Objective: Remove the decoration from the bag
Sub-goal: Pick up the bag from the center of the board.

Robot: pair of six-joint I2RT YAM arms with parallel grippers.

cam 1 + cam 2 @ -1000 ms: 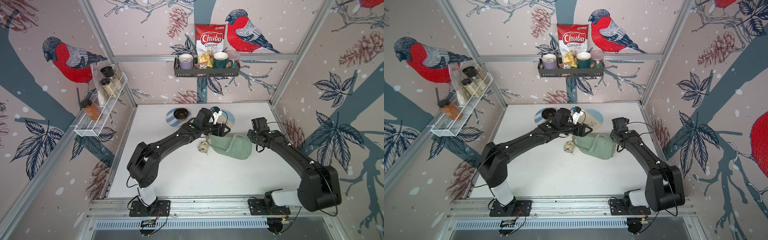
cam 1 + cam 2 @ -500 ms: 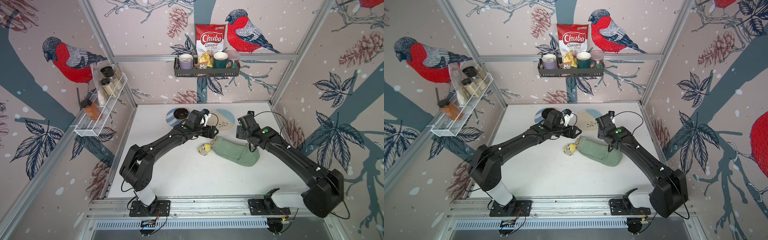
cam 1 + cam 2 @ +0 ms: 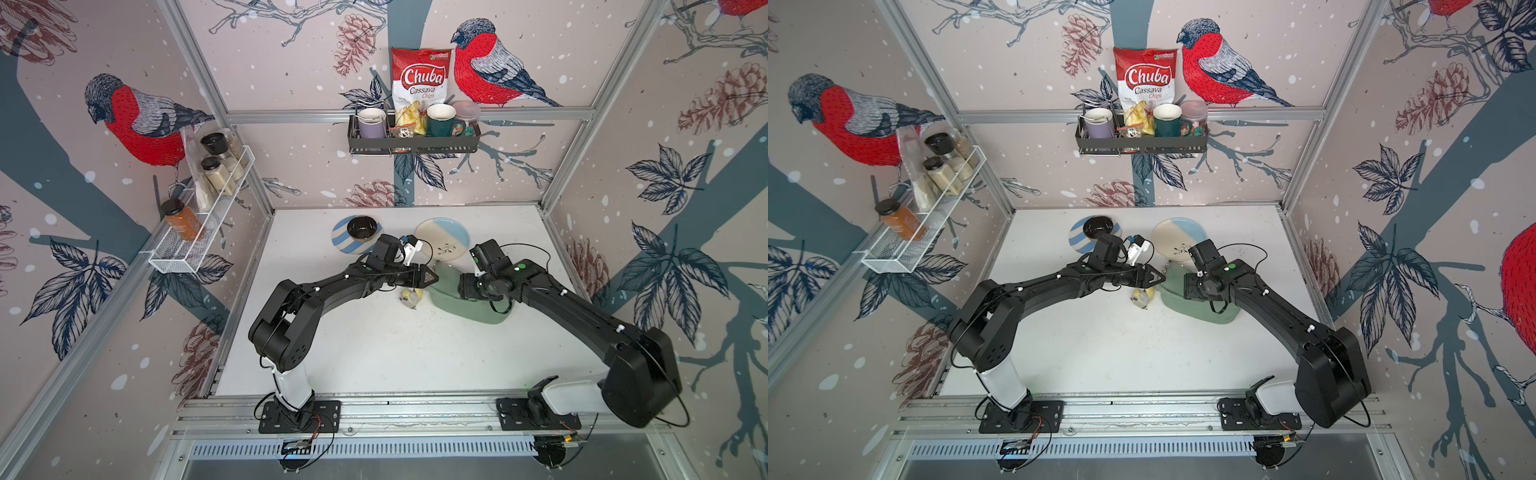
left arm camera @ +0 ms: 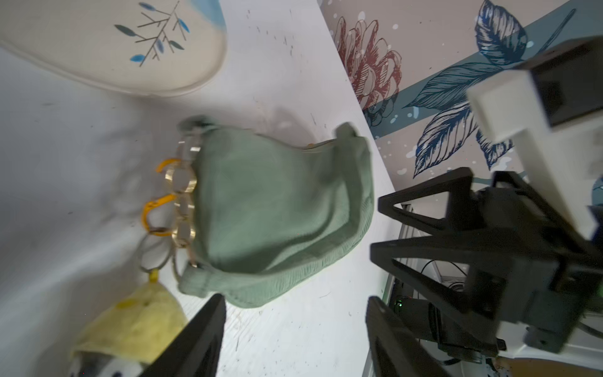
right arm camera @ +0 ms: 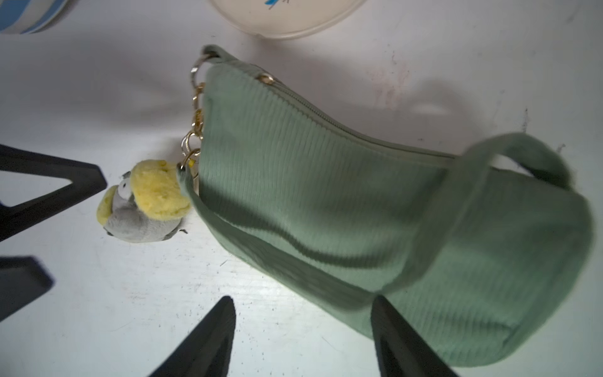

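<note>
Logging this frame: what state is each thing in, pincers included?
bag: lying on the table, zip closed, strap draped across it.
plush charm: attached to the bag's end by a gold chain, not removed.
left pincer: open, empty, near the charm.
right pincer: open, empty, over the bag.
black bowl: upright on the striped plate.

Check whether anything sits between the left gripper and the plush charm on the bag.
Nothing visible does. The left gripper, jaws open, hangs close beside the yellow-and-grey plush charm, only bare table between them in the right wrist view. The charm lies on the table, joined by gold rings to the end of the green bag.
</note>
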